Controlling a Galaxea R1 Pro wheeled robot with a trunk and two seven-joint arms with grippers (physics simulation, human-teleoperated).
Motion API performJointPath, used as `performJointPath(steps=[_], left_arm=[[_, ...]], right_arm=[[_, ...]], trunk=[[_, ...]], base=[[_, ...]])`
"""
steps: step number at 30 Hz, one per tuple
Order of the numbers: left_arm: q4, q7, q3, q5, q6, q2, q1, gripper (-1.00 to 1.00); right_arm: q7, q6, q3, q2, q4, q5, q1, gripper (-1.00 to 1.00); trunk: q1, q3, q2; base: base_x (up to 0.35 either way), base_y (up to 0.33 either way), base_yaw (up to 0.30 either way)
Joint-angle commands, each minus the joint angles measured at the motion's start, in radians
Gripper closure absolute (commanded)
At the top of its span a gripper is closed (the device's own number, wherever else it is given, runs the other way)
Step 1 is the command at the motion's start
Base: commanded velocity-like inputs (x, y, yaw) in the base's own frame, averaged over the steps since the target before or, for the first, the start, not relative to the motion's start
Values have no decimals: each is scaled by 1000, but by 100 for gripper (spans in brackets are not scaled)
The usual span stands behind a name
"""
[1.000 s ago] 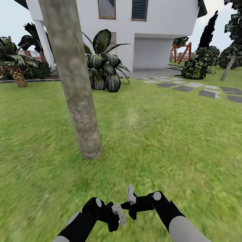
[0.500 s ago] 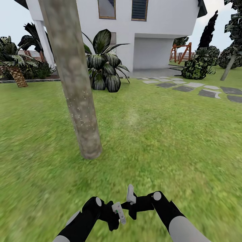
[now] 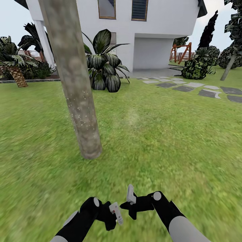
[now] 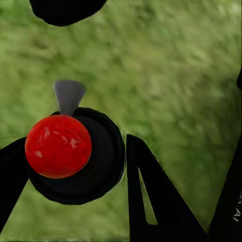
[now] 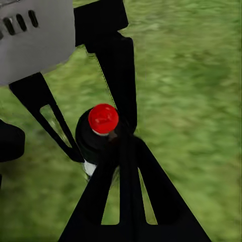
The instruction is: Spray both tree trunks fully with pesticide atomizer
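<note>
The pesticide atomizer (image 4: 58, 146) is a black bottle with a round red cap and a grey nozzle. It sits between the fingers of my left gripper (image 3: 115, 212), which is shut on it low over the grass. In the right wrist view the atomizer (image 5: 103, 118) is again held in the left gripper's black fingers (image 5: 117, 65). My right gripper (image 5: 121, 146) is shut, its tip right beside the bottle; in the head view the right gripper (image 3: 130, 195) is just right of the left one. The near tree trunk (image 3: 67, 53) rises ahead on the left, its lower part dotted with white pesticide specks (image 3: 78, 117). A second pale trunk (image 3: 229, 65) stands far right.
The white house (image 3: 158, 23) is behind, with a broad-leafed dark plant (image 3: 104, 64) in front of it. Grey stepping stones (image 3: 188, 86) cross the lawn at right, near round bushes (image 3: 198, 65). A small palm (image 3: 15, 72) stands far left. Grass (image 3: 161, 141) stretches between me and the trunk.
My left arm has shifted slightly to the left with the atomizer. The right arm, the trunk and the view have stayed put.
</note>
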Motion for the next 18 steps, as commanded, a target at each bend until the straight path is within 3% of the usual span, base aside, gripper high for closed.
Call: performJointPath(steps=[1, 6, 7, 10, 11, 12, 13, 14, 15, 16, 17, 18], left_arm=[[0, 3, 0, 1, 0, 12, 1, 100], [2, 16, 6, 10, 3, 177, 15, 100], [10, 21, 24, 12, 3, 198, 15, 100], [31, 43, 247, 13, 1, 201, 14, 100], [35, 64, 317, 14, 2, 200, 14, 100], [58, 119, 422, 36, 1, 192, 14, 100], [90, 163, 464, 83, -6, 185, 14, 100], [127, 231, 489, 144, -45, 182, 14, 100], [181, 345, 503, 213, -116, 177, 14, 100], [229, 454, 509, 260, -171, 172, 14, 100], [289, 559, 513, 301, -226, 162, 14, 100], [331, 615, 515, 336, -286, 154, 14, 100]], right_arm=[[0, 0, 0, 0, 0, 0, 0, 100], [0, 0, 0, -2, 0, 0, 1, 100], [-3, -1, -1, -3, 0, 0, 0, 100], [-25, -3, -9, -9, 5, -2, 1, 100], [-84, -3, -16, -16, 9, -3, 3, 100], [-281, -3, -42, -39, 56, -5, 5, 100], [-412, -3, -79, -51, 114, -14, 6, 100], [-554, -3, -130, -62, 184, -26, 6, 100], [-740, -3, -183, -71, 253, -35, 7, 100], [-896, -4, -210, -78, 298, -40, 9, 100], [-1035, -4, -222, -80, 335, -48, 16, -100], [-1090, -5, -227, -82, 351, -62, 20, -100]], trunk=[[0, 0, 0], [0, 0, 0], [0, 0, 0], [0, 0, 0], [0, 0, 0], [0, 0, 0], [0, 0, 0], [0, 0, 0], [0, 0, 0], [0, 0, 0], [0, 0, 0], [0, 0, 0]], base=[[0, 0, 0], [0, 0, 0], [0, 0, 0], [0, 0, 0], [0, 0, 0], [0, 0, 0], [0, 0, 0], [0, 0, 0], [0, 0, 0], [0, 0, 0], [0, 0, 0], [0, 0, 0]])
